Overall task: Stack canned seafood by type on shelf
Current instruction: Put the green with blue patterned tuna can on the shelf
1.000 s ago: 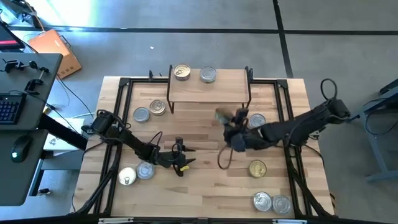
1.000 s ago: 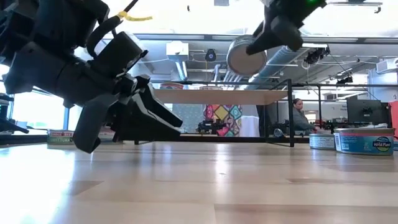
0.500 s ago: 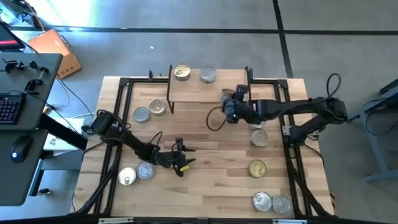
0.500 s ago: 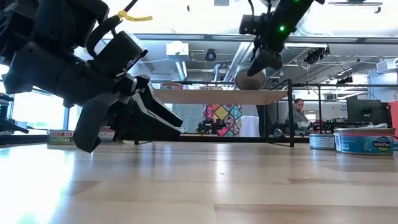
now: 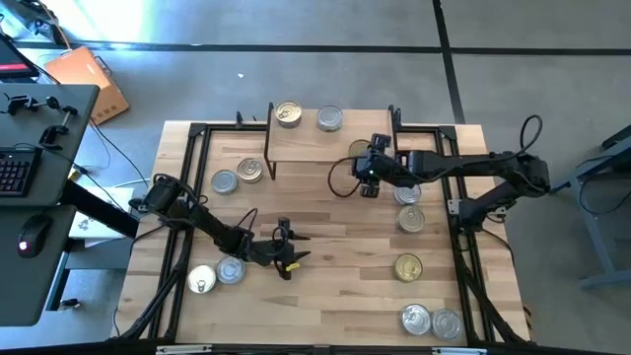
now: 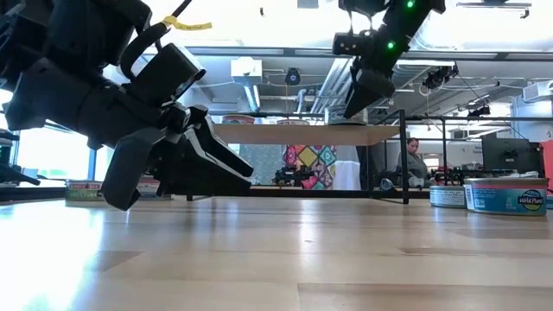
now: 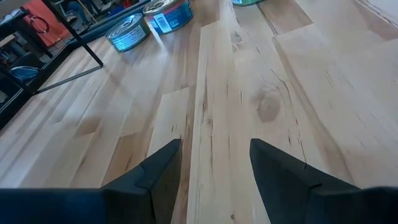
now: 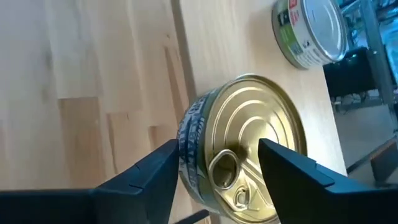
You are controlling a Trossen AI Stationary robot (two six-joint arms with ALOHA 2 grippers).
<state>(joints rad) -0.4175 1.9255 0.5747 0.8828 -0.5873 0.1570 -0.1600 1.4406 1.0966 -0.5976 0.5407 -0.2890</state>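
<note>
Over the shelf (image 5: 330,143), near its right front edge, the right hand (image 5: 369,164) has its fingers on either side of a gold tin (image 8: 249,143) that looks to be resting on the shelf top. Whether it is clamped or let go cannot be told. Step in hand is likely placing this tin. Next move calls for a clear release, a lift straight off, then a reach for a matching tin on the tabletop (image 5: 325,227). Left hand (image 5: 286,258) waits low over the tabletop front, fingers spread, nothing in them. Two tins (image 5: 288,114) sit at the shelf's back edge. Labels are too small to sort types, and the low view hides the gold tin's contact with the shelf.
</note>
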